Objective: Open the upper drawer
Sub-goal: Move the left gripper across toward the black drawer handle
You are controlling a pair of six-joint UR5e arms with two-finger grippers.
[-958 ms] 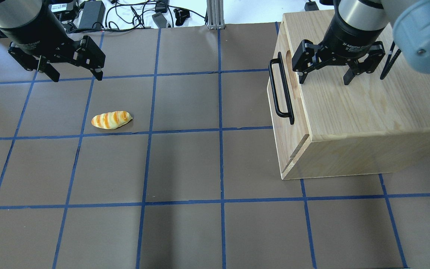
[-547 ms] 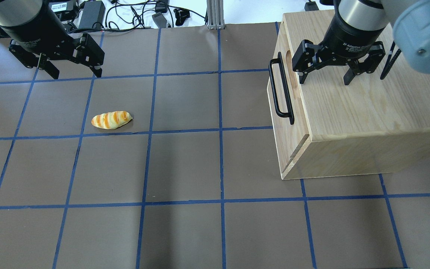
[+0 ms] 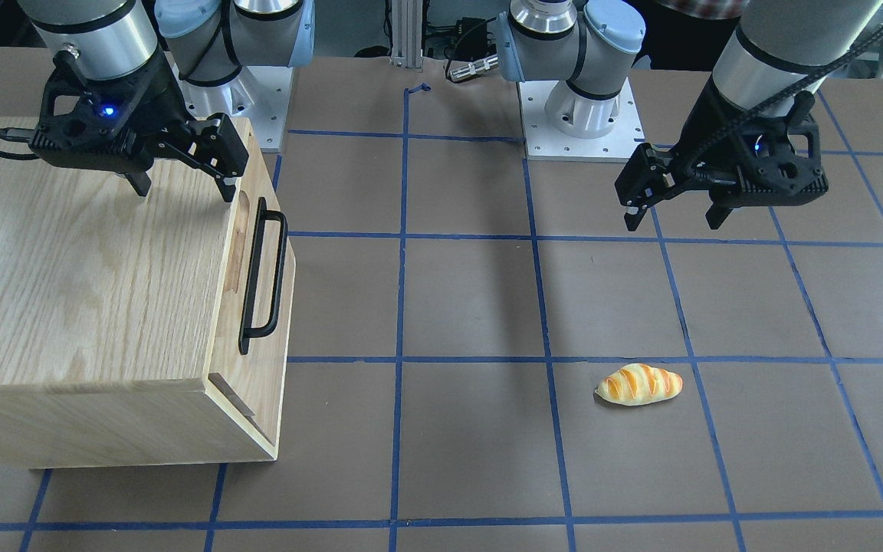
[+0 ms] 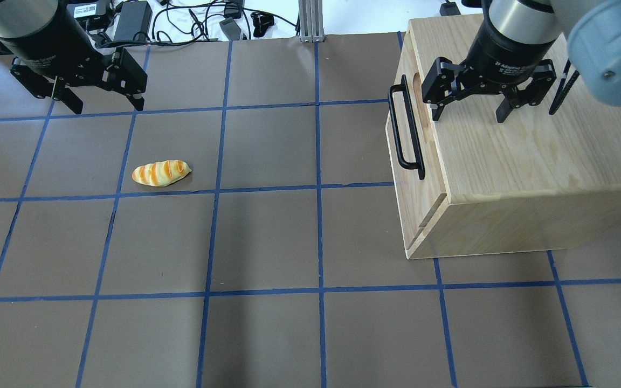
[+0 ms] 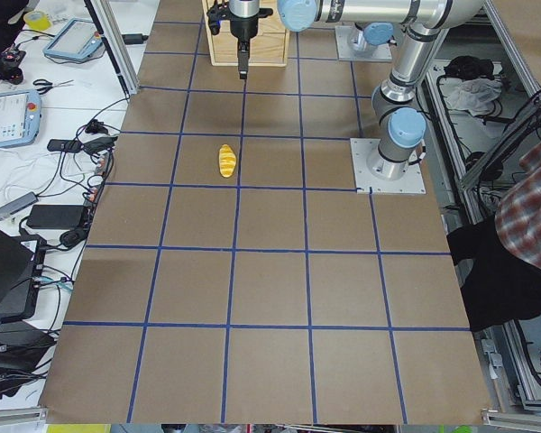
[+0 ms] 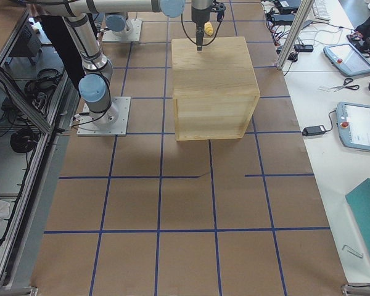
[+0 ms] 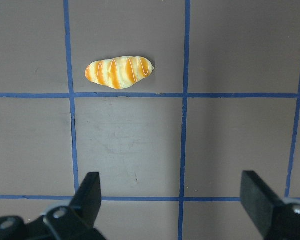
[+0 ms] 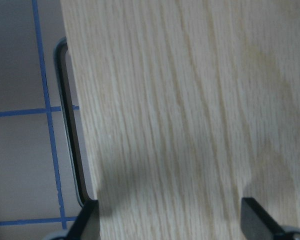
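The upper drawer (image 4: 431, 161) sits shut in the front of the oak cabinet (image 4: 531, 161) at the right. Its black bar handle (image 4: 395, 129) faces the table's middle. In the front-facing view the drawer (image 3: 232, 326) and handle (image 3: 280, 276) are at the left. My right gripper (image 4: 467, 116) is open and empty. It hovers over the cabinet top just behind the handle's far end, also in the front-facing view (image 3: 183, 192). The right wrist view shows the handle (image 8: 70, 140) beside the top's edge. My left gripper (image 4: 107, 106) is open and empty over the far left of the table.
A striped bread roll (image 4: 160, 173) lies on the brown mat, nearer me than the left gripper, also in the left wrist view (image 7: 119, 72). Cables and power bricks (image 4: 132, 16) lie beyond the far edge. A metal post (image 4: 310, 21) stands at the far middle.
My left gripper has drifted a little toward the table's far edge and to the left. The right gripper, the drawer and the roll have not moved.
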